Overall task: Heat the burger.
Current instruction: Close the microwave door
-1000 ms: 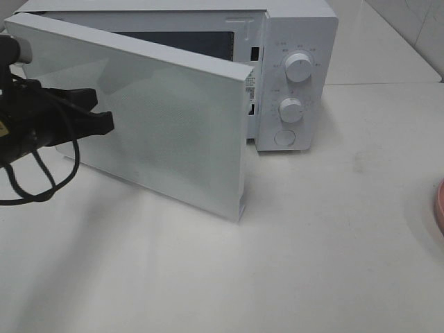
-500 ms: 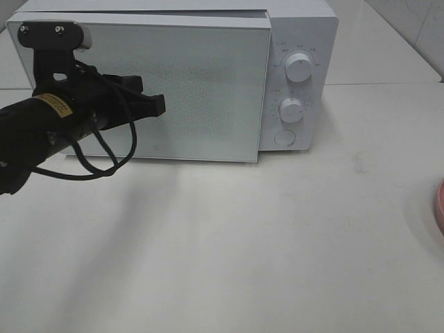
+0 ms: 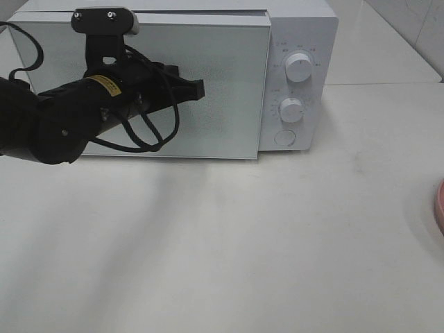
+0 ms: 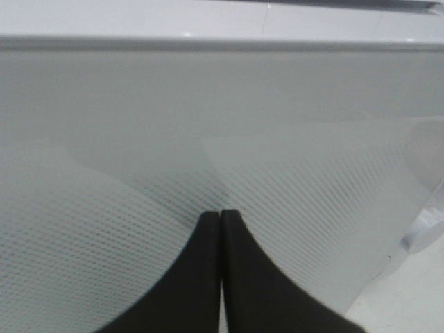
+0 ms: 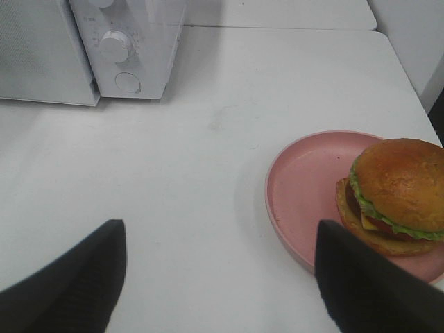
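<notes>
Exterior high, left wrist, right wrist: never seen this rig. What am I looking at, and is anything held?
It is a robot with two arms, each ending in a two-finger gripper. One picture is taken from a camera mounted high, off the arms; the other two from a camera on each wrist.

On the white table stands a white box-shaped microwave oven, its frosted door slightly ajar. The black left gripper is shut and empty, its tips at the door.

The right gripper is open and empty, above the table. Beyond it, a golden-bunned burger with green lettuce sits on a pink round plate.
</notes>
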Controlling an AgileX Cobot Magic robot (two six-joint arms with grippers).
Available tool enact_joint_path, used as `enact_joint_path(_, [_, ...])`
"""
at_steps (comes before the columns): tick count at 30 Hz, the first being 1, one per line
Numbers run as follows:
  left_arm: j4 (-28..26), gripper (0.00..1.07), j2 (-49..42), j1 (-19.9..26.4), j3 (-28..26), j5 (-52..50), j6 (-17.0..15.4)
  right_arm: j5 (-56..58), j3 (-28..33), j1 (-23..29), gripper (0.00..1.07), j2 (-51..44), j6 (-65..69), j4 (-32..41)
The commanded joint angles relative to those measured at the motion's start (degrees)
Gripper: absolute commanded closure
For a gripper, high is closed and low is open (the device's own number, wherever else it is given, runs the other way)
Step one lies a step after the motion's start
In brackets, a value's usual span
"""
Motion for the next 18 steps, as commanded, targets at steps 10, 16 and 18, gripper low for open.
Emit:
enact_joint_path(10, [-1.72,1.07,4.53,0.29,-8.19,0.11,0.06,-0.17,0.11,-0.34,0.34,-1.66,-0.46,0.00])
enact_joint_path(16, [-2.81,1.07,6.53,0.46,-12.78,2.75,0.57,-0.17,0.11,-0.34,0.34,-1.66,-0.46,0.00])
enact_joint_path(18, [-2.81,1.07,6.99,0.46,-13.58,3.04,1.20,-0.17,0.11,-0.34,0.34,-1.66,-0.46,0.00])
